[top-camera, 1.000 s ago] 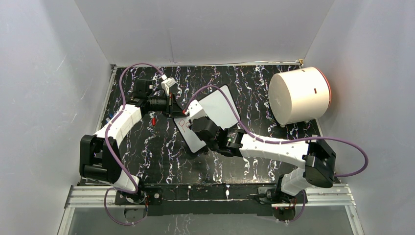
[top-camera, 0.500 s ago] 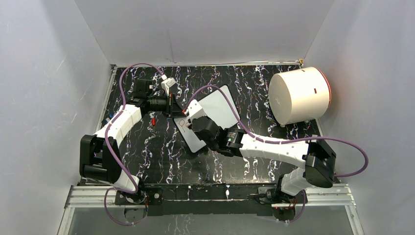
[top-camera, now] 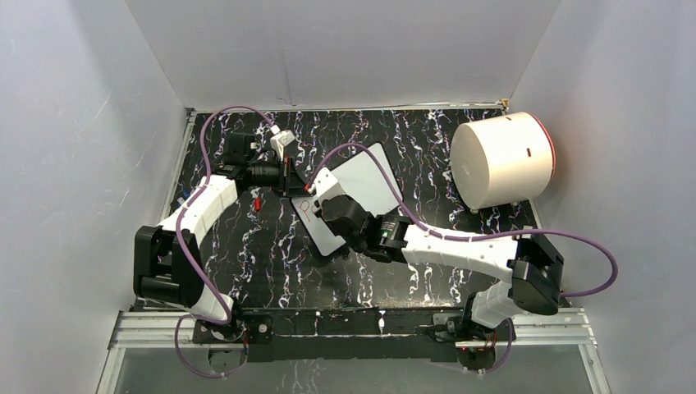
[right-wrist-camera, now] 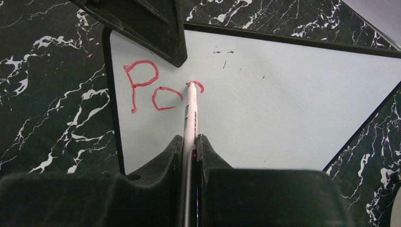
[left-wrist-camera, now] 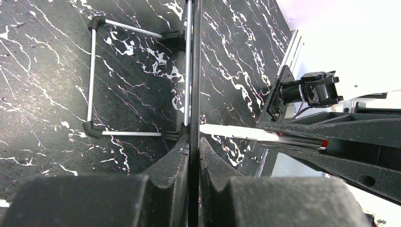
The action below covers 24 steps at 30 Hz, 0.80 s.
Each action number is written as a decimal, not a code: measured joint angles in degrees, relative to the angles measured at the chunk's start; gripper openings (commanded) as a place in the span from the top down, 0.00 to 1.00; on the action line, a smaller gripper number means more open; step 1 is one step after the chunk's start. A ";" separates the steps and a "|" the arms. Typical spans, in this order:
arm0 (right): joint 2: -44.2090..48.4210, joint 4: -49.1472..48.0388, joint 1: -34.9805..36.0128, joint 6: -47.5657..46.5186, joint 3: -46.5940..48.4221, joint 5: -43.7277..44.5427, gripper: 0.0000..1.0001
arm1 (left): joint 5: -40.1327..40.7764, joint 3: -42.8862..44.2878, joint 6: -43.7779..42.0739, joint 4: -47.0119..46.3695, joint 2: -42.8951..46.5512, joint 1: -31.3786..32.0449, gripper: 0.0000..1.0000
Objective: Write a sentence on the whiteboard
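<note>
We are pinching the marker point(right-wrist-camera: 191, 113) between the jaws of our right gripper point(right-wrist-camera: 189, 142), which are shut tight on its slim white barrel, and its red tip is pressing on the whiteboard point(right-wrist-camera: 283, 94). Our left gripper point(left-wrist-camera: 191, 147) is clamping its jaws narrowly on the board's thin edge, seen edge-on from that wrist, with the wire stand point(left-wrist-camera: 91, 75) and its black feet sticking out on the far side. The sentence point(right-wrist-camera: 152, 89) is only beginning: a red "P", an "o" and the start of a third letter are sitting near one end, and the rest of the surface is showing mostly bare. The board is sitting mid-table on the black marbled table point(top-camera: 427, 135), well apart from the big white cylinder point(top-camera: 501, 160).

We are judging the board to be light, stiff and slick-faced, so it is likely to slide or tip on its feet under pen pressure unless the frame is being held. The edge beside the writing is looking like the right place to grip. The marker is thin, smooth and light, so we are favouring a firm hold low on the barrel and gentle downward force.
</note>
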<state>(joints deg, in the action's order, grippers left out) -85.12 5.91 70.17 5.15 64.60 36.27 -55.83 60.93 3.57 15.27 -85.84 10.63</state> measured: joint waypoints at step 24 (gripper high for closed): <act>0.00 3.56 0.02 -0.15 0.00 -0.87 1.00 | 0.35 0.00 -0.17 0.13 0.00 0.04 1.00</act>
<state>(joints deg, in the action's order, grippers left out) -85.12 9.47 70.19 4.99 64.60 35.40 -55.48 60.93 3.40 15.40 -85.84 10.68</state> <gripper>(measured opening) 0.203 0.081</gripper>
